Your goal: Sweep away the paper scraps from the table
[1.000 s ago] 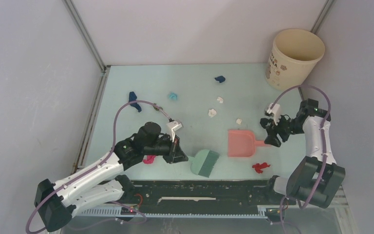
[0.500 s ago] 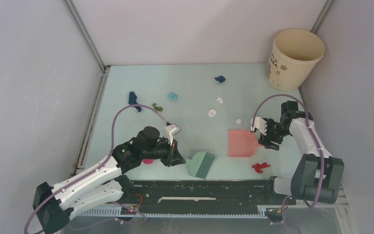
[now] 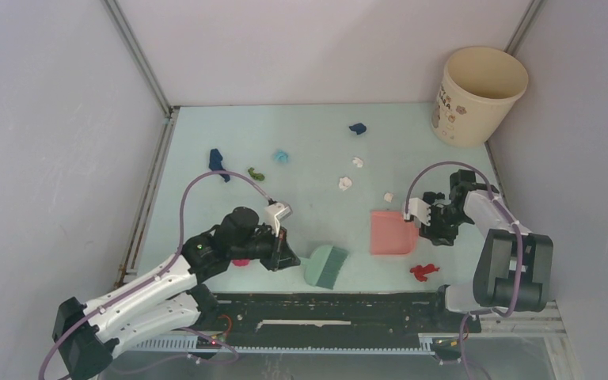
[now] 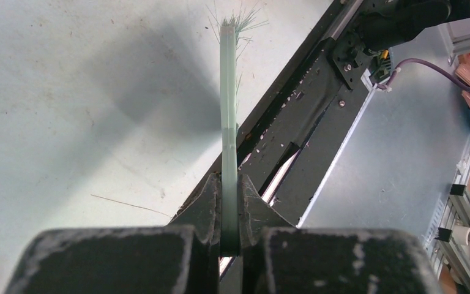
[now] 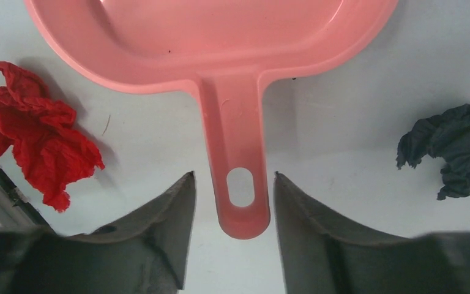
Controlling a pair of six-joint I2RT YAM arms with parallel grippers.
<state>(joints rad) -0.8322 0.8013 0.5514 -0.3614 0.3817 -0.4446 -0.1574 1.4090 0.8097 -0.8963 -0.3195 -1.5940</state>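
Lying scattered over the table point(image 3: 309, 134), scraps point(image 3: 345, 183) sit well apart, one magenta bit half hidden under the left arm point(image 3: 166, 277). Left gripper point(image 4: 229, 211) is clamped on the brush point(image 3: 326, 265). Right gripper point(image 5: 232, 180) straddles the dustpan point(image 5: 208, 37) handle, jaws apart, pan cut off up top.

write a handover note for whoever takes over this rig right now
Left gripper: shut on the green brush handle.
Right gripper: open, jaws astride the pink dustpan handle, not gripping.
Things: paper scraps lie scattered over the table, with a red one near the front edge.
Done: brush gripped.
Left: grip the dustpan, sweep every scrap in; none collected yet.
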